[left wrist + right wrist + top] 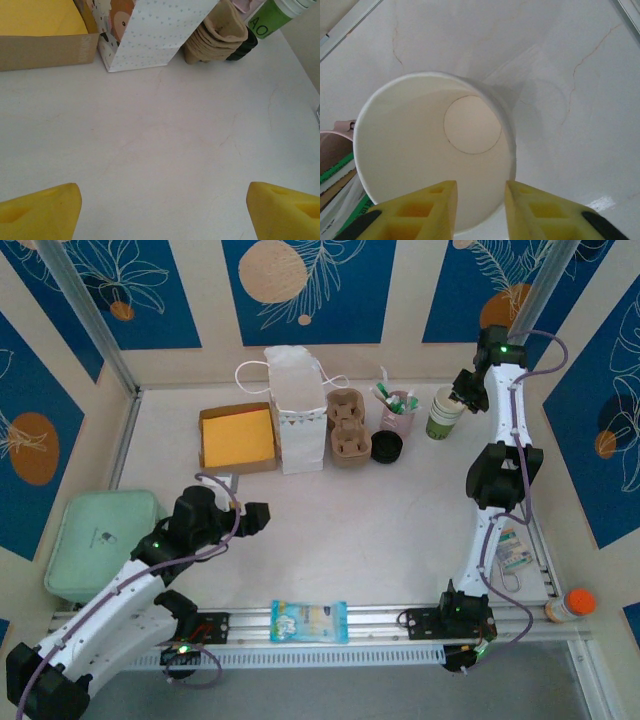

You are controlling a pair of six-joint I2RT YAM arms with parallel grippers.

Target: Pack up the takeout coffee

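The takeout coffee cup (443,412), white above a green band, stands at the back right of the table. My right gripper (462,390) hovers at its right rim. In the right wrist view the cup (420,150) is empty and cream inside. There my right gripper (480,187) is open, one finger over the cup's inside and the other outside its wall, with the near rim between them. My left gripper (256,518) is open over bare table at centre left. Its yellow fingers spread wide in the left wrist view (162,190), where the cup's green band (267,17) peeks in far off.
A white paper bag (298,410) stands at the back centre, with a yellow-lined box (238,437) to its left and a cardboard cup carrier (348,427) to its right. A black lid (386,447) and pink utensil cup (400,410) sit beside the coffee. A green tray (105,540) lies left.
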